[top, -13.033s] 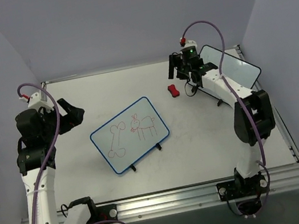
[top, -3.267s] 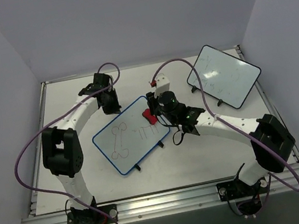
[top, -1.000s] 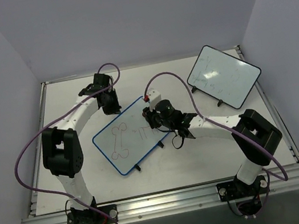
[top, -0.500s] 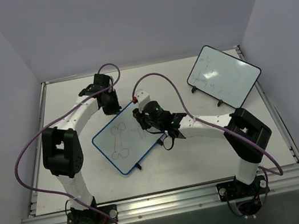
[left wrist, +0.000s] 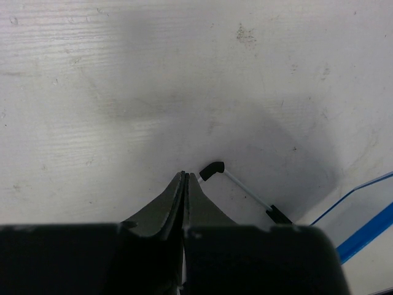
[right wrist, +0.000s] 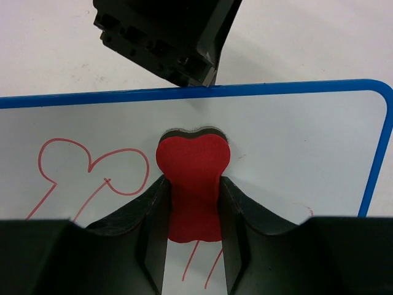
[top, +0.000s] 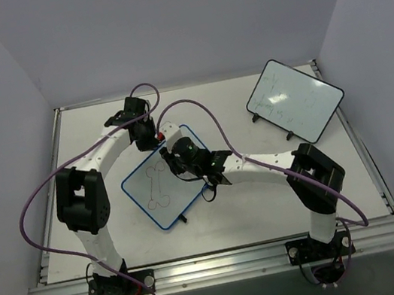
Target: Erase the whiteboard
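Note:
The whiteboard (top: 146, 202) with its blue frame stands propped on the table, a red bone drawing (top: 158, 180) on its left half. My right gripper (top: 177, 157) is shut on a red eraser (right wrist: 193, 153), which presses flat on the board (right wrist: 295, 153) near its far edge, just right of the bone drawing (right wrist: 92, 175). Two short red strokes (right wrist: 202, 267) show below the eraser. My left gripper (top: 146, 135) is shut and empty, just behind the board's far edge. In the left wrist view its fingertips (left wrist: 185, 176) hover over the table beside a black foot (left wrist: 213, 169).
A second, black-framed whiteboard (top: 294, 100) with faint marks stands at the far right. Grey walls close the table on three sides. The metal rail (top: 218, 266) with both arm bases runs along the near edge.
My right gripper has slid the eraser leftward across the board toward its far edge, and the red strokes right of the bone are mostly gone. The left arm has moved down to the board's far edge.

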You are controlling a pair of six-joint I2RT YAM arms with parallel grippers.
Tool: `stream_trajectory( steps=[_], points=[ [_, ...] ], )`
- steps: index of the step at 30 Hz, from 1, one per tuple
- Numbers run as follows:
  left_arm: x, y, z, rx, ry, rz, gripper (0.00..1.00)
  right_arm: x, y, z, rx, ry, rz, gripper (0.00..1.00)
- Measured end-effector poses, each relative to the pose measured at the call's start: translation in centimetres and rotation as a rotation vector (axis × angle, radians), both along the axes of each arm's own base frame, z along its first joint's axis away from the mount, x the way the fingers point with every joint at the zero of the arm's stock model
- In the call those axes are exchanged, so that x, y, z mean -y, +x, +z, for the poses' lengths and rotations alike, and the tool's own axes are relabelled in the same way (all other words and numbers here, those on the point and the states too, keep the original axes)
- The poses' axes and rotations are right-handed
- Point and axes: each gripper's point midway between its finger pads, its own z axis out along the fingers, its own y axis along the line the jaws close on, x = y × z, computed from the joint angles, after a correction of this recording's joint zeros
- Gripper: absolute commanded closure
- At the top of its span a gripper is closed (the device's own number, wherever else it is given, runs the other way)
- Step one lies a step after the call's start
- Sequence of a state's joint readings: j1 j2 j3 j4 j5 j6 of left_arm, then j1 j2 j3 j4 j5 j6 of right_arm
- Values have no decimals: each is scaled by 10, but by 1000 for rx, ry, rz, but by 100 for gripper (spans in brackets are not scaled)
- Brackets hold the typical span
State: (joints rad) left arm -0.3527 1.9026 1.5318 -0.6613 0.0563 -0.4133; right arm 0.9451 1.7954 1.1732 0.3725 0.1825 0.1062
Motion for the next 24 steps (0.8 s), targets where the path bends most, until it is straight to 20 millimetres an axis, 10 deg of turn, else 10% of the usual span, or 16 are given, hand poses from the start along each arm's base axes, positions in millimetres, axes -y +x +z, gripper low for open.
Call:
stream_trajectory(
  steps=[24],
  points=[
    [0,2,1,10,2,-2,95,61,38,-8,-62,3,-208,76]
  ],
)
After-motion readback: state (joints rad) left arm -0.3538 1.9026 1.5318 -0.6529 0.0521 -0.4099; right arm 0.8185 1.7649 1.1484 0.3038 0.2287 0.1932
